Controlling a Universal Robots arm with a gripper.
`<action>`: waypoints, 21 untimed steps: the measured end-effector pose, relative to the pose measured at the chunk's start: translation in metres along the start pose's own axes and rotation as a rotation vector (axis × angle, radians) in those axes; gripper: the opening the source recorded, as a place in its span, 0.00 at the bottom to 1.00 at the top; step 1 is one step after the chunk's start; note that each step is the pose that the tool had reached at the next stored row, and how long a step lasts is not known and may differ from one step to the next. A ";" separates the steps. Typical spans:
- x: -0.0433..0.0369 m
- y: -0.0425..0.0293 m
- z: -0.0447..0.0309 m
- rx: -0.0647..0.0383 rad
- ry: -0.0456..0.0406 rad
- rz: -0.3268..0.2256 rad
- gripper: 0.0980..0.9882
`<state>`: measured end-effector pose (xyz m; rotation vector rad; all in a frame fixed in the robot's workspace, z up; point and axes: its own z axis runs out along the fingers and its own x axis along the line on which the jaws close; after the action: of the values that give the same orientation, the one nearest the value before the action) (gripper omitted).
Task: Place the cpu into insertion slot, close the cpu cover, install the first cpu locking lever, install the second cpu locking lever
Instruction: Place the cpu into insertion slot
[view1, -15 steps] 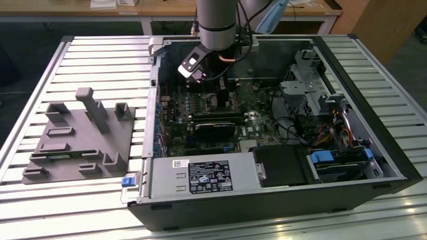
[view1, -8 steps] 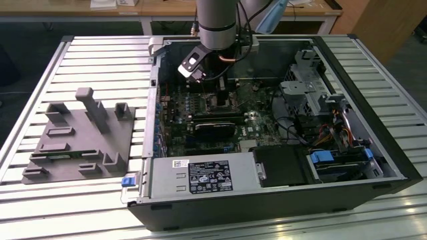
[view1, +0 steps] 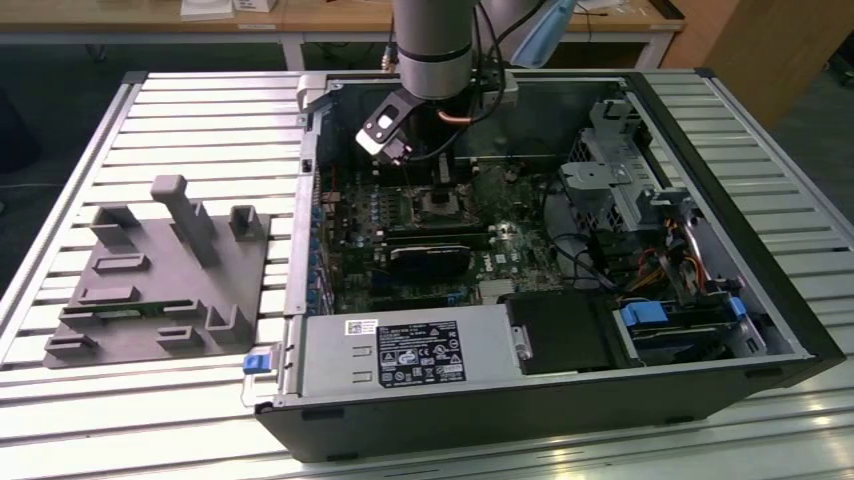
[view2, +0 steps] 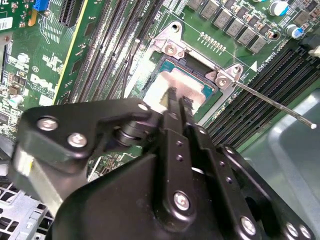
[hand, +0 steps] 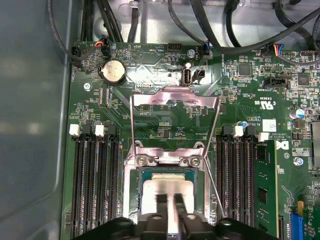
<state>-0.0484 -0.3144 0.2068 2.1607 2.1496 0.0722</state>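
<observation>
1. The end effector (hand: 170, 200), a pair of black metal fingers on the single arm, hangs low inside the open black computer case (view1: 534, 420), which lies on the slatted aluminium bench (view1: 200, 120). Its fingers are drawn almost together with only a thin slit between them. Nothing is clasped in that slit.

2. The cpu (hand: 168, 186), a thin square chip with a pale silvery face, lies flat directly beneath the fingertips. It sits within the square insertion slot (hand: 165, 173) on the green motherboard (hand: 240, 100). The fingertips are over the middle of its face. Whether they touch it cannot be told.

3. The relation that matters is where the cpu cover (hand: 175, 96) lies. This thin silvery metal frame plate with a large square opening is straight ahead of the fingertips, on the far side of the slot. It is swung open and tilted up away from the chip, so it is not yet closed. It appears to be hinged at the slot's far edge, which runs crosswise to the line of the fingers. I judge that the cover would fold back toward the end effector and down over the chip.

4. Two thin wire locking levers flank the slot, one lever (hand: 131, 125) to one side of the fingers and the other lever (hand: 215, 192) to the opposite side. Both are unlatched, and their long axes run roughly along the fingers' own direction.
</observation>
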 end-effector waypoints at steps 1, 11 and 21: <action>0.0000 0.0000 -0.0001 0.000 0.0000 0.000 0.03; 0.0000 0.0001 0.0002 0.001 -0.0022 0.026 0.01; 0.0002 0.0010 0.0057 0.004 -0.0056 0.081 0.01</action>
<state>-0.0469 -0.3144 0.2013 2.2475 2.0604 0.0674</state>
